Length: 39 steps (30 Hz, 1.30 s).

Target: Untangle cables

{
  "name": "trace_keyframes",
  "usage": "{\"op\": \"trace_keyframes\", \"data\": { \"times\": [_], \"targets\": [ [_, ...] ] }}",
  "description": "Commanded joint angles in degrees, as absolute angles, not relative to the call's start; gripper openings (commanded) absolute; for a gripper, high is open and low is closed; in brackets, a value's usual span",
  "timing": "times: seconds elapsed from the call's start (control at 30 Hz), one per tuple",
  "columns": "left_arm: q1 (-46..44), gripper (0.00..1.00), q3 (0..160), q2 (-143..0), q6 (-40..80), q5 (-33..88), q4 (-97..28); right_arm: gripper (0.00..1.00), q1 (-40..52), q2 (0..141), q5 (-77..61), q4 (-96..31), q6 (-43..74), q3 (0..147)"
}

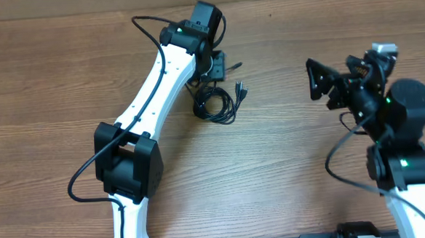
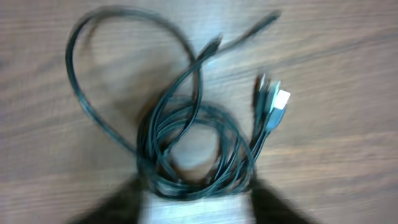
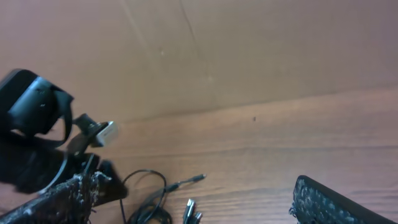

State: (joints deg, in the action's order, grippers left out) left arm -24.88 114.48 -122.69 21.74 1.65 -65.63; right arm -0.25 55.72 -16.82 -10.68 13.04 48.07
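Note:
The cables [image 1: 215, 104] are thin black cords wound in a loose coil on the wooden table, with a few plug ends [image 1: 241, 90] fanned out to the right. In the left wrist view the coil [image 2: 199, 143] fills the middle, one big loop runs off to the upper left, and silver-tipped plugs [image 2: 273, 102] lie at the right. My left gripper [image 2: 196, 208] is open, its blurred fingers either side of the coil's near edge; overhead it [image 1: 214, 74] sits just behind the coil. My right gripper [image 1: 322, 88] is open and empty, well right of the cables [image 3: 152, 205].
The left arm [image 1: 160, 85] reaches diagonally across the table from its base [image 1: 127, 167] at the lower left. The right arm's base [image 1: 404, 160] stands at the lower right. A brown wall [image 3: 249, 50] rises behind the table's far edge.

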Motion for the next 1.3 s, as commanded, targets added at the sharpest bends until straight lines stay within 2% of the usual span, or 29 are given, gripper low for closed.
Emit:
{"op": "trace_keyframes", "data": {
  "times": [0.0, 0.07, 0.17, 0.3, 0.37, 0.43, 0.5, 0.53, 0.63, 0.73, 0.87, 0.97, 1.27],
  "targets": [
    [-24.9, 0.18, 114.3, -121.7, 18.5, 1.0, -67.5, 1.00, -0.1, 58.6, -18.3, -10.5, 19.5, 49.5],
    [-24.9, 0.13, 113.4, -121.7, 16.3, 1.1, -67.5, 1.00, -0.1, 60.7, -18.3, -10.7, 23.2, 49.5],
    [-24.8, 0.11, 111.4, -121.8, 16.7, 1.0, -67.4, 1.00, -0.1, 63.1, -19.0, -10.7, 26.0, 49.5],
    [-24.6, 0.13, 108.0, -121.8, 21.8, -0.9, -66.1, 0.99, -0.1, 64.6, -23.9, -10.7, 26.2, 49.5],
    [-24.6, 0.14, 106.2, -121.8, 24.1, -2.0, -64.8, 0.87, -0.1, 65.1, -25.7, -10.7, 26.2, 49.5],
    [-24.6, 0.13, 104.4, -121.8, 25.4, -1.9, -62.6, 0.64, -0.1, 65.5, -26.3, -10.9, 26.2, 49.5],
    [-24.6, 0.07, 103.2, -121.8, 26.0, -1.9, -60.5, 0.44, -0.1, 65.8, -26.3, -11.3, 26.2, 49.5],
    [-24.6, 0.04, 102.6, -121.8, 26.3, -1.9, -59.4, 0.35, -0.1, 65.9, -26.3, -11.6, 26.2, 49.5],
    [-24.7, 0.04, 101.0, -121.8, 27.5, -1.9, -56.4, 0.13, -0.1, 66.3, -26.3, -12.4, 26.2, 49.5],
    [-25.1, 0.09, 99.2, -121.9, 27.4, -1.9, -53.1, 0.13, -0.1, 67.0, -26.3, -13.6, 26.2, 49.5],
    [-25.3, 0.20, 97.4, -121.9, 24.7, -0.1, -50.3, 0.28, -0.1, 68.0, -26.3, -15.2, 26.2, 49.5],
    [-25.3, 0.30, 96.4, -121.9, 17.4, 4.4, -48.5, 0.29, -0.1, 68.6, -26.3, -15.7, 26.2, 49.5],
    [-25.5, 0.28, 95.3, -122.4, 1.7, 8.8, -48.2, 0.30, -0.1, 68.8, -26.3, -15.8, 26.2, 49.5]
  ]
}}
